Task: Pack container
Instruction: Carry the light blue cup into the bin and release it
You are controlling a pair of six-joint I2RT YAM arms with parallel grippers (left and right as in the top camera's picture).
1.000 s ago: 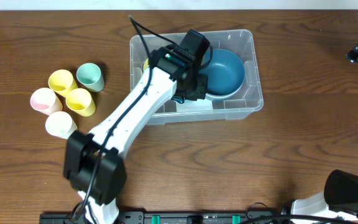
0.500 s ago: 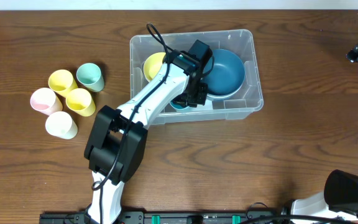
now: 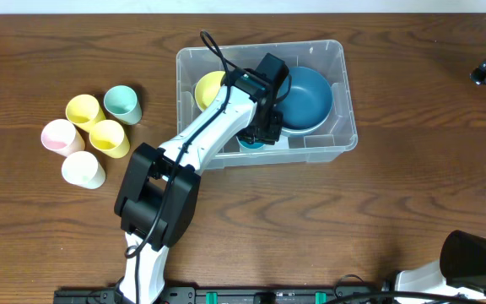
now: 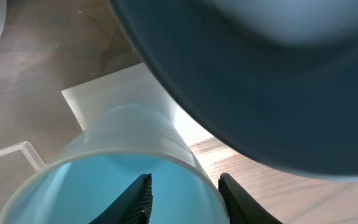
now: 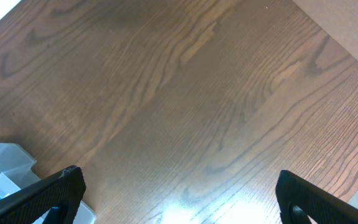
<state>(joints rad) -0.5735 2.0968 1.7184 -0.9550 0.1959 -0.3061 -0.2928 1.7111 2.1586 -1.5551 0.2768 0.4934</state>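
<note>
the clear container [image 3: 321,149] sits at 12 o'clock on the table [image 3: 412,219]: likely light, slick and flexy, so take its rolled rim. left fingers [image 4: 140,198] straddle the rim of a pale blue cup [image 4: 104,186], grip untellable; right fingers [image 5: 55,193] spread, empty.

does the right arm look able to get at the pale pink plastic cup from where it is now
Probably not. The pale pink plastic cup stands at the far left, the right gripper is at the far right, and the large clear plastic container and the left arm lie between.
</note>
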